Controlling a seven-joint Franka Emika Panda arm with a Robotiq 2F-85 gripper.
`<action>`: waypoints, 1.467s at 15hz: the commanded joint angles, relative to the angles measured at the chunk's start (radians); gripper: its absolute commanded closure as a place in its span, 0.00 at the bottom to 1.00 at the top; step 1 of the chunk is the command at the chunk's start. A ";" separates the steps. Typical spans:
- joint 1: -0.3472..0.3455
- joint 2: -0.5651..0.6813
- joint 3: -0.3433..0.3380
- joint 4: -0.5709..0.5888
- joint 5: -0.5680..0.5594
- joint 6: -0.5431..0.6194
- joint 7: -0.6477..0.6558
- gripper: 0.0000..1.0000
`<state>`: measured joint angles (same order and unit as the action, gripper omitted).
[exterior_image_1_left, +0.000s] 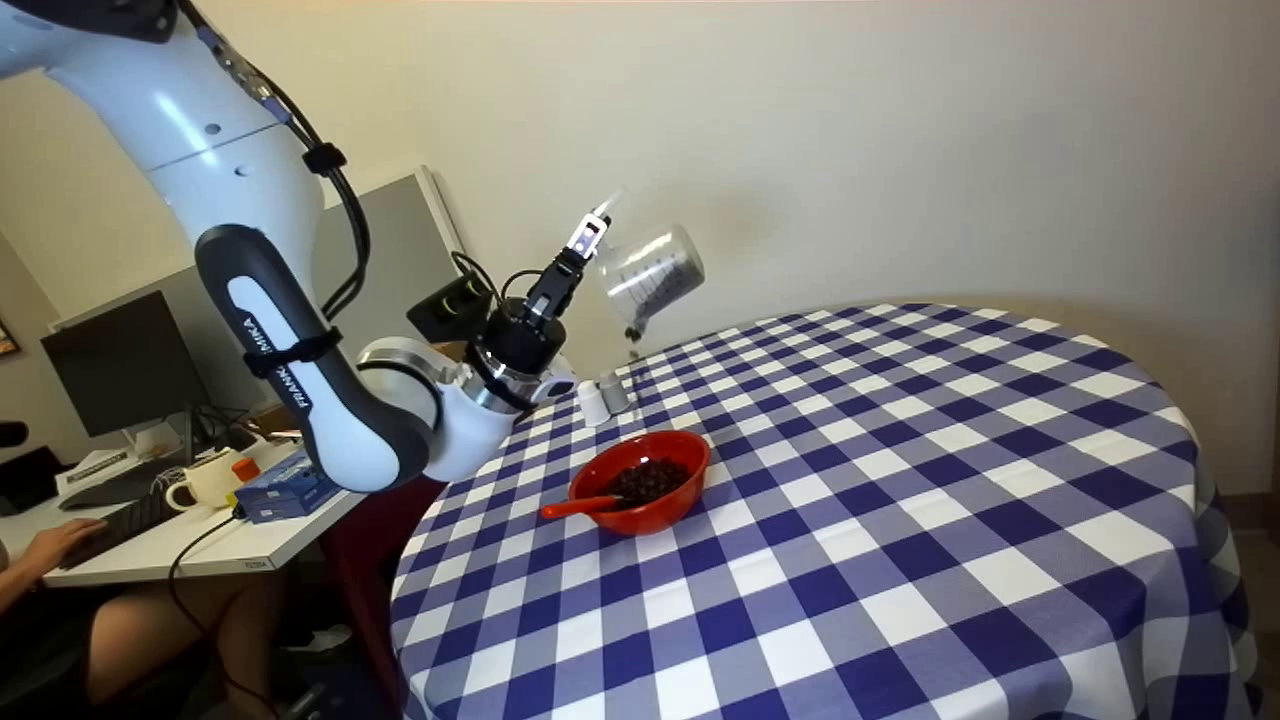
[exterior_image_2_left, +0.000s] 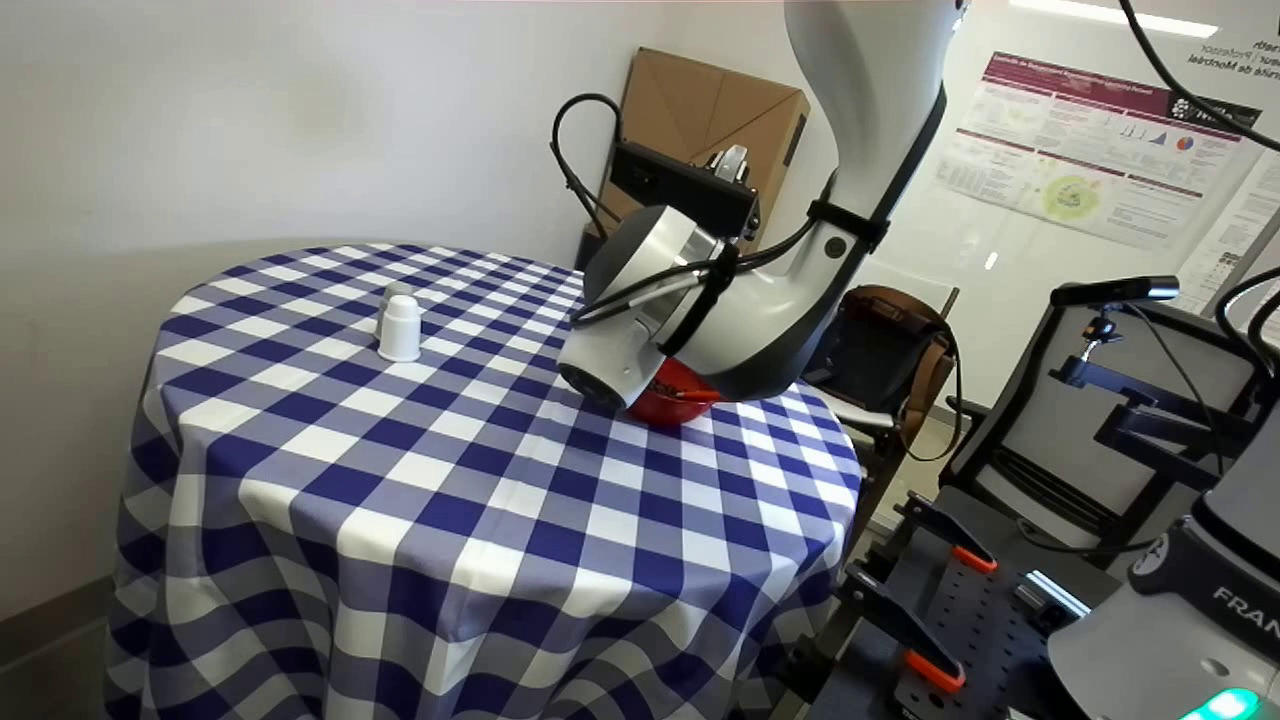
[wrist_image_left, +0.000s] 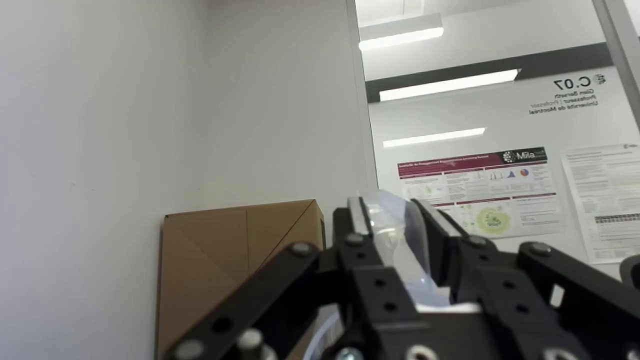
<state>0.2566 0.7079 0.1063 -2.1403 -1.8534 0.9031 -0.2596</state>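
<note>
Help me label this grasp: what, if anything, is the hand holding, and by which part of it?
The hand holds a tilted, clear measuring cup, pinched by what looks like its transparent handle.

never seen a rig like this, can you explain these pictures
The machine is a robot arm ending in a two-fingered gripper. Two pictures come from separate cameras outside it; the third from its wrist camera, looking past the gripper. On the checked tablecloth stand a red bowl of dark pieces with a red utensil, probably a spoon, plus a white shaker and a grey shaker. The gripper holds a clear measuring cup tilted in midair, dark contents spilling from its lip.
</note>
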 joint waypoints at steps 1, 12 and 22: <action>0.002 0.005 -0.008 -0.020 -0.036 -0.044 0.018 0.88; 0.011 0.009 -0.018 -0.040 -0.043 -0.081 0.032 0.88; 0.045 0.014 -0.060 -0.038 -0.072 -0.086 0.033 0.88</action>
<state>0.2761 0.7093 0.0726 -2.1700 -1.8930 0.8505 -0.2344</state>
